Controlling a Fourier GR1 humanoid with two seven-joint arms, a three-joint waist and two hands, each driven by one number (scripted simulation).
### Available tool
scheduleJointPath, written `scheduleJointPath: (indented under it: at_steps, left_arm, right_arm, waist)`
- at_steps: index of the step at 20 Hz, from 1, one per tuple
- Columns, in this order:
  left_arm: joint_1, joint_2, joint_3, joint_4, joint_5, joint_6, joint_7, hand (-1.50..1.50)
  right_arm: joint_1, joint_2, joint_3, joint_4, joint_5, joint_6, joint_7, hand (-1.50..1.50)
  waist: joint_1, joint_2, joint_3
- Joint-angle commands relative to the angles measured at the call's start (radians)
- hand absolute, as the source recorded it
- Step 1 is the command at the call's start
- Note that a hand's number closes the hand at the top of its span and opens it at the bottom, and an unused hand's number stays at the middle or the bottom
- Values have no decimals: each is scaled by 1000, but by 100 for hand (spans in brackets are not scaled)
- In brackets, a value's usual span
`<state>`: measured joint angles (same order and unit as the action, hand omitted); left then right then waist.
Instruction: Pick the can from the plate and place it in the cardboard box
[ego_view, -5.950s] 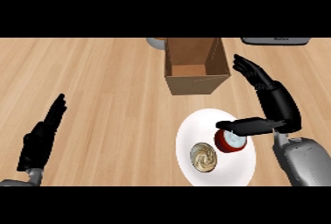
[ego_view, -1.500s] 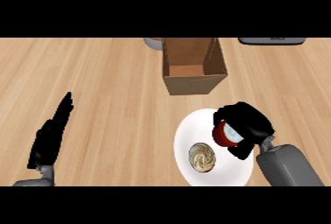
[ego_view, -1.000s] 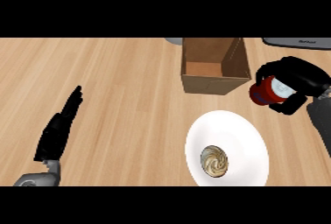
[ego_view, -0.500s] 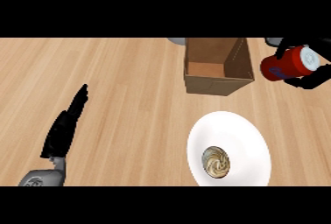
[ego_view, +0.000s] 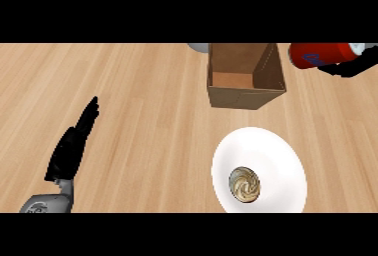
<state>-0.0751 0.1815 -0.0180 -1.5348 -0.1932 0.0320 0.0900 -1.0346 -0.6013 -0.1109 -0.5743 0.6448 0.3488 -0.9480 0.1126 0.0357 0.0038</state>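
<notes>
At the far right edge, the right hand (ego_view: 353, 64) curls around the red can (ego_view: 323, 54), held tilted in the air just right of the open cardboard box (ego_view: 246, 75); its blue marking is unreadable. The white plate (ego_view: 258, 167) nearer carries a swirled pastry (ego_view: 244, 184). The left hand (ego_view: 72, 146) rests open at the near left over the wooden counter (ego_view: 133, 100).

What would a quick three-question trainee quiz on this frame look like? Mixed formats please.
1. True or false: the red can is resting on the white plate.
2. Which hand holds the can: A) left hand, B) right hand?
3. Fill in: the can is up beside the right of the open ______, not yet inside it.

Key
1. False; it is lifted off, near the view's upper right. Only a swirled brown item lies on the plate.
2. B; the left rests open at the lower left.
3. cardboard box
</notes>
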Motion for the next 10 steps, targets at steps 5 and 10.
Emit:
scheduleJointPath:
  at_steps: [5, 10]
  left_arm:
    - [8, 4, 12, -10, -8, 12, 14, 0]
    - [-1, 41, 60, 39, 19, -15, -21, 0]
  right_arm:
    - [-168, 62, 70, 121, -37, 202, -89, 150]
    - [-239, 157, 128, 166, -18, 155, -34, 150]
  waist:
    - [-18, -10, -3]
    - [-43, -14, -4]
